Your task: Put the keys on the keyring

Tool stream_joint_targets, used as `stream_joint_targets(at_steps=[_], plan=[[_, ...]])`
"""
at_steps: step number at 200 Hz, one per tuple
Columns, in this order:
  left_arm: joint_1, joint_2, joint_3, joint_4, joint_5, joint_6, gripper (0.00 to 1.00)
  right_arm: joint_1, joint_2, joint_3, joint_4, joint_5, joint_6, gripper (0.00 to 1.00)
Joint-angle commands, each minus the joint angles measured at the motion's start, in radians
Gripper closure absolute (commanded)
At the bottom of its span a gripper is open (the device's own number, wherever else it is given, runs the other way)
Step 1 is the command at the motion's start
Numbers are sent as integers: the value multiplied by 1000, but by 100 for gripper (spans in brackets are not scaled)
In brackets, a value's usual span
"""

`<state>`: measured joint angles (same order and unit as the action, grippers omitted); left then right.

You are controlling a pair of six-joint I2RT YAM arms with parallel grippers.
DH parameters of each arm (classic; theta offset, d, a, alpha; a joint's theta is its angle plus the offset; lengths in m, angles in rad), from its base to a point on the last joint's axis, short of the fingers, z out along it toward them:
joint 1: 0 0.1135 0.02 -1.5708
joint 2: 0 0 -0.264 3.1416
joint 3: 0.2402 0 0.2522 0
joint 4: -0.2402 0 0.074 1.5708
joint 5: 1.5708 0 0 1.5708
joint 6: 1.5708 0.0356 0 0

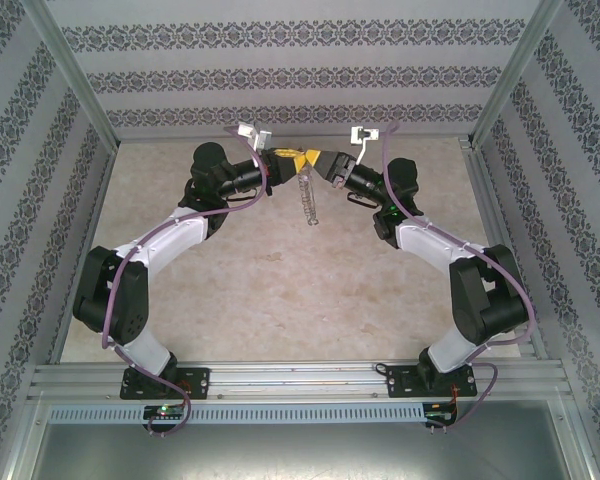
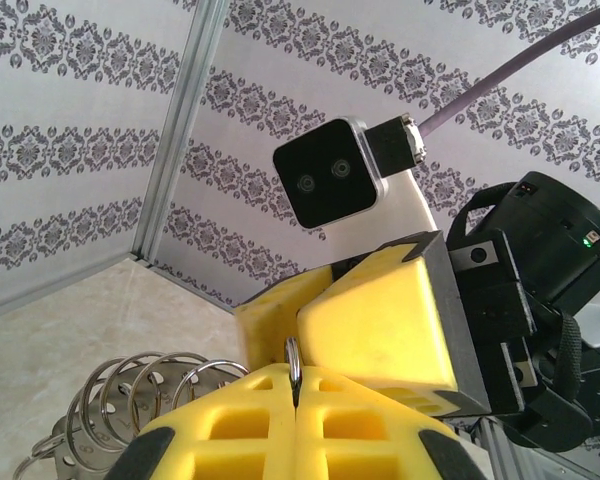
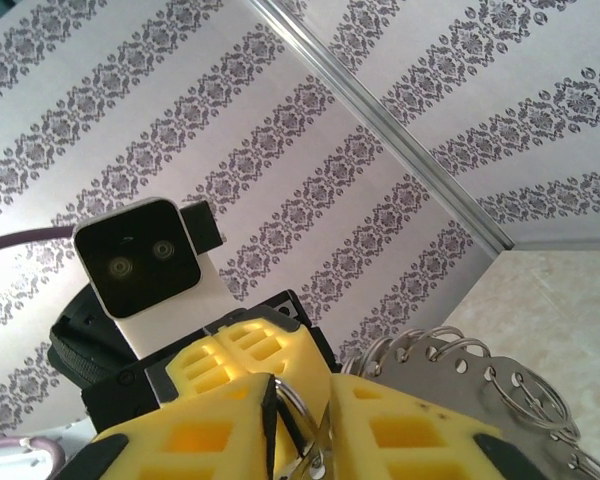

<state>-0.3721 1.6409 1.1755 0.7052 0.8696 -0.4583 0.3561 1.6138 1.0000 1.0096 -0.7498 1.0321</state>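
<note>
My two grippers meet tip to tip, raised over the far middle of the table. The left gripper (image 1: 292,160) (image 2: 294,378) is shut on the keyring (image 2: 293,355), a thin silvery ring standing edge-on out of its yellow fingers. That ring (image 3: 296,397) also runs into the narrow gap of the right gripper (image 1: 318,163) (image 3: 301,385), which is still closing on it. A small silvery piece with a hole (image 3: 316,461) lies there too; I cannot tell whether it is the key. A metal strip (image 3: 431,376) (image 2: 110,400) carrying several more rings hangs below (image 1: 307,200).
Patterned walls and aluminium posts (image 1: 75,90) enclose the beige table (image 1: 280,290). The right gripper's fingers (image 2: 380,320) and its wrist camera (image 2: 330,185) sit right in front of the left wrist. Each arm's cable (image 1: 150,250) loops beside it.
</note>
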Motion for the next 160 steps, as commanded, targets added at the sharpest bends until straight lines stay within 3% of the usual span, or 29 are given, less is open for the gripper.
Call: stream_joint_targets(at_steps=[1,37,44,112,160], plan=[[-9,-9,7,88,1,-13,100,6,9,26,40,-29,-1,85],[-10,-9,7,86,1,-12,100,6,24,31,73,-40,24,94],[-10,-7,9,86,1,-13,100,6,27,31,87,-43,32,100],[-10,-6,13,64,-10,-5,100,-1,16,9,104,-39,24,100],[-10,-13,21,17,-22,19,77,-28,2,17,80,-59,2,100]])
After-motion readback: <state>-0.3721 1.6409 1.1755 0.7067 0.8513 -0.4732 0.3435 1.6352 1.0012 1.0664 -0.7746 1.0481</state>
